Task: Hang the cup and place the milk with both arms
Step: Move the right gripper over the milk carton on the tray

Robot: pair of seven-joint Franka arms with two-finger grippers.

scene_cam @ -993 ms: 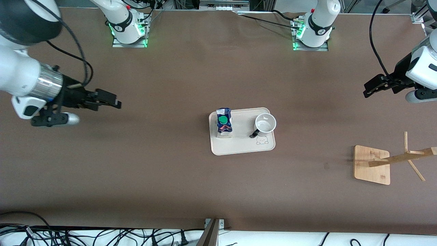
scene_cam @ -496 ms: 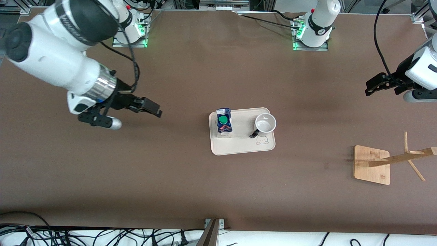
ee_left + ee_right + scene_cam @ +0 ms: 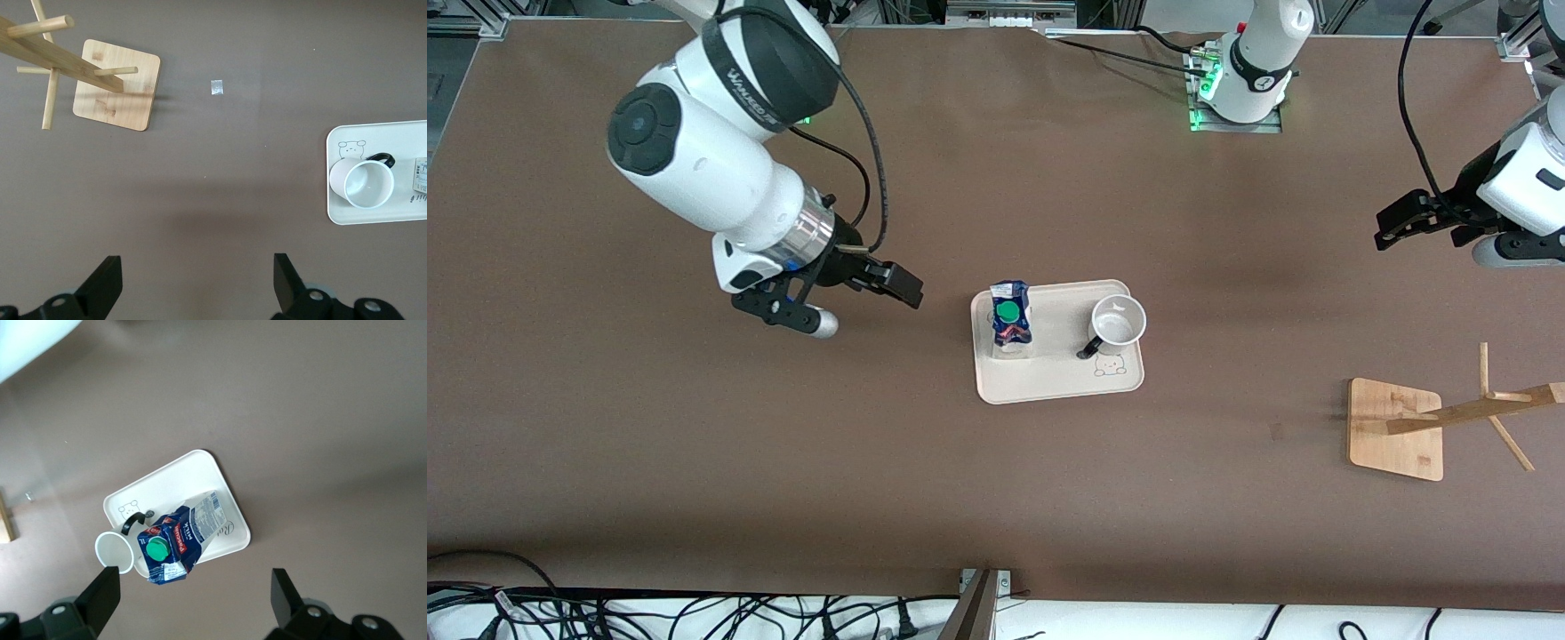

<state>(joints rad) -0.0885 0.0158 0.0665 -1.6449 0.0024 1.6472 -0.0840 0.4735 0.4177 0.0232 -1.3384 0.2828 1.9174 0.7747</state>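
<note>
Here's the tray [image 3: 1049, 387], cream-coloured, and two things stand on it: the milk [image 3: 1011, 322] stands upright on the tray at the end toward the right arm, green cap up, while the cup [image 3: 1119, 321] sits upright on the same tray at the end toward the left arm, mouth open to the ceiling, its black handle pointing toward the milk and a little toward the front camera. The two stand apart, with bare tray between them. The right arm sweeps down from its base with the forearm angled toward the tray, and the right gripper [image 3: 895, 283] hangs over bare table just off the tray's milk end, fingers spread wide and holding nothing; its wrist camera looks down on the milk [image 3: 175, 543], the cup [image 3: 115, 551] and the tray [image 3: 227, 497] between those parted fingers. The left arm is well away from the tray toward its own end of the table, wrist bent so that the left gripper [image 3: 1392, 228] points straight down, over bare table; its fingers [image 3: 103, 283] are wide apart too, nothing held. The wooden rack [image 3: 1400, 427], a square base with a pegged post, stands well apart from the tray at the left arm's end, nearer the front camera than the tray
</note>
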